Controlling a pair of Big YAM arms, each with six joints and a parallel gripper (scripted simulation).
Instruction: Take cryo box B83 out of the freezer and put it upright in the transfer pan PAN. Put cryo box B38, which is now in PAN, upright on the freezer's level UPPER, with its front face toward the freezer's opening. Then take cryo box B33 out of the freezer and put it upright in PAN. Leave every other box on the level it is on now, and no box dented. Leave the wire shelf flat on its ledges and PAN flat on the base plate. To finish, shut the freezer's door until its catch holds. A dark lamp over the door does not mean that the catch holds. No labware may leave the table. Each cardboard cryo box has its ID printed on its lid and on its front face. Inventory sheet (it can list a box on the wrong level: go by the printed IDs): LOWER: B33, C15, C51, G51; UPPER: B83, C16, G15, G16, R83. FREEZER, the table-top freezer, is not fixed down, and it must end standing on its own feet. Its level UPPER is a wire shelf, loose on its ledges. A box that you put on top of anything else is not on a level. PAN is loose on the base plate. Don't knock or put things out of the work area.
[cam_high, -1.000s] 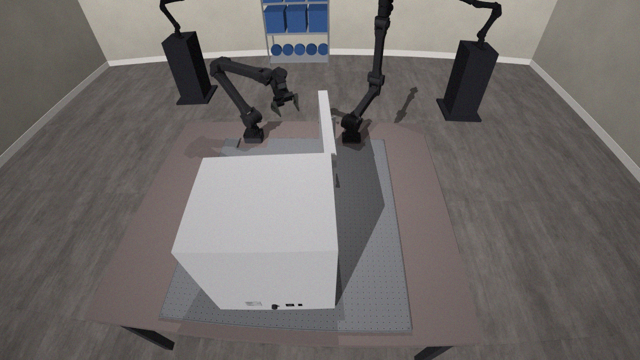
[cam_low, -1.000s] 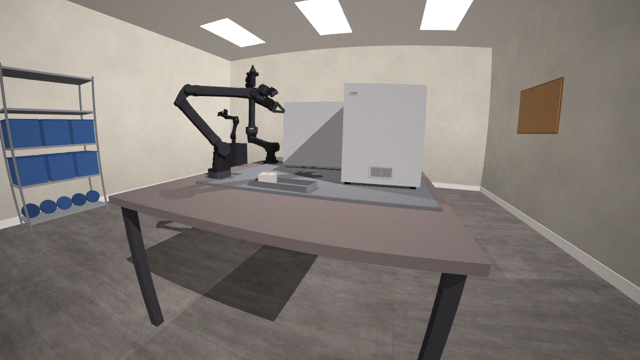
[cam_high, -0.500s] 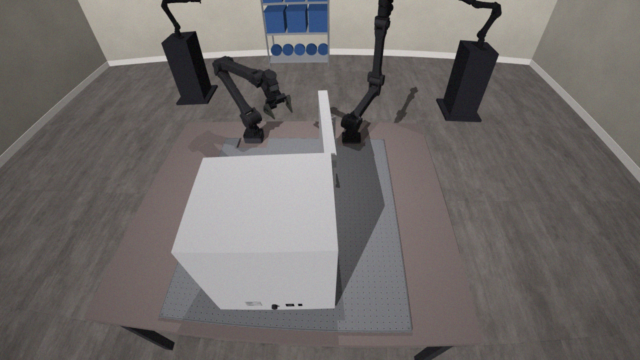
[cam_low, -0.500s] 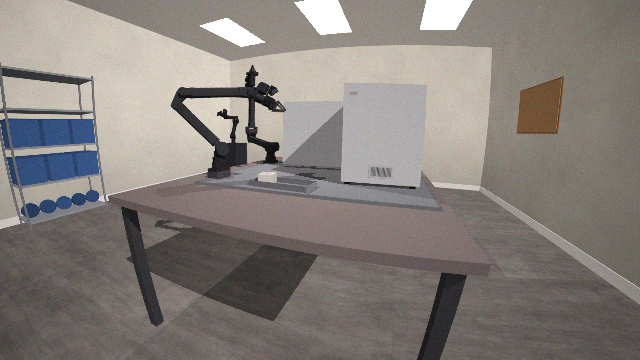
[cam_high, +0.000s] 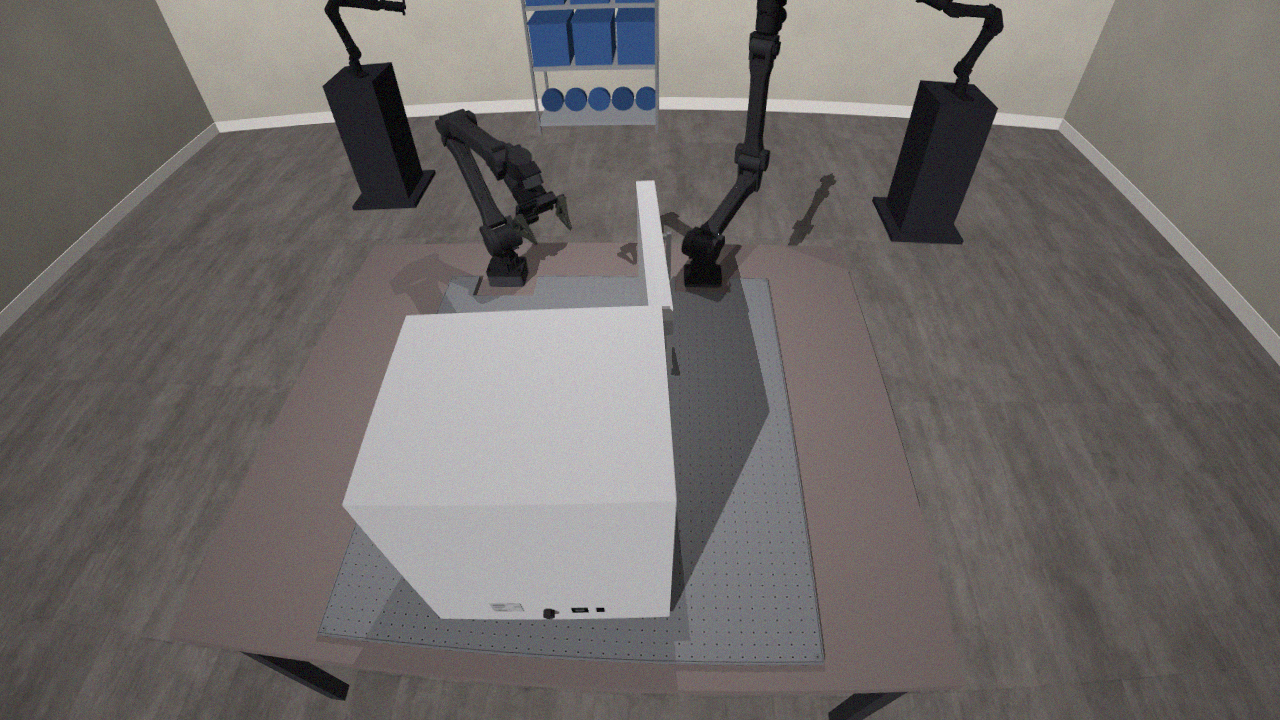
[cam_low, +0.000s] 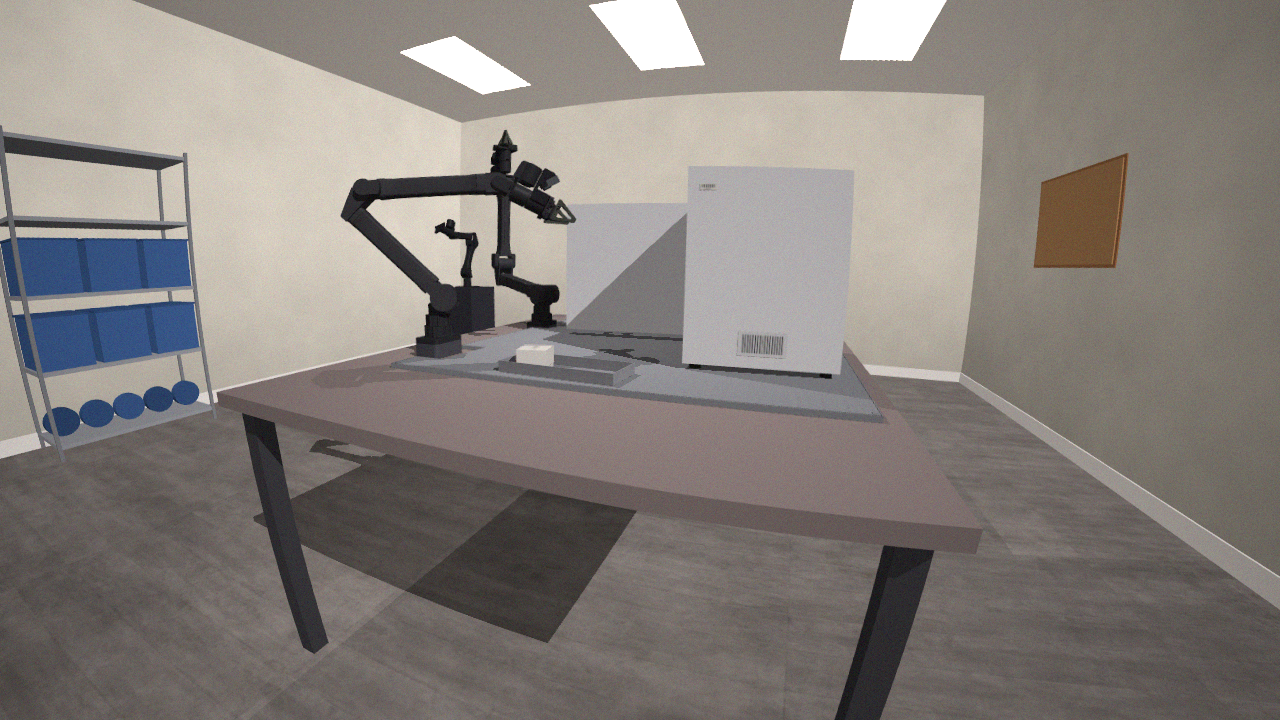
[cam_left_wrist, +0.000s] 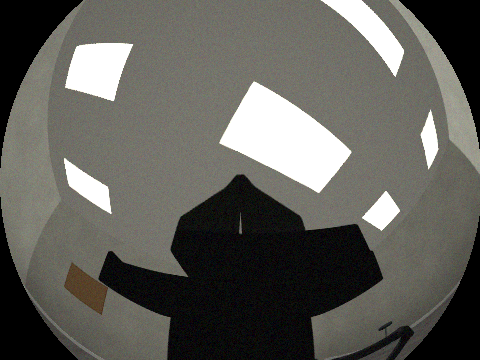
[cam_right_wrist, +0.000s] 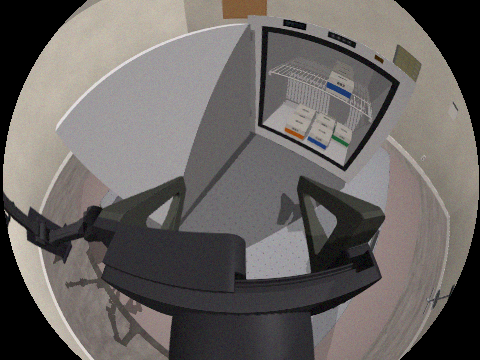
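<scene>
The freezer (cam_high: 519, 402) (cam_low: 769, 268) stands with its door (cam_high: 654, 250) (cam_low: 617, 255) (cam_right_wrist: 150, 105) wide open. Inside, a blue-banded box (cam_right_wrist: 340, 84) sits on the wire shelf (cam_right_wrist: 301, 77), with more behind it. Several boxes stand below, with orange (cam_right_wrist: 296, 131), blue (cam_right_wrist: 319, 138) and green (cam_right_wrist: 342, 136) bands in front. Their IDs are too small to read surely. A white box (cam_low: 535, 348) sits in PAN (cam_low: 586, 372), its ID not readable. My right gripper (cam_right_wrist: 241, 182) (cam_high: 552, 234) is open and empty, raised before the freezer. My left gripper (cam_left_wrist: 240, 181) (cam_low: 505, 136) is shut, empty, pointing up.
The open door stands between the two arms in the top view. The perforated base plate (cam_high: 751, 555) (cam_low: 760, 394) lies on the table (cam_high: 859, 537) (cam_low: 626, 447). The freezer body hides PAN in the top view.
</scene>
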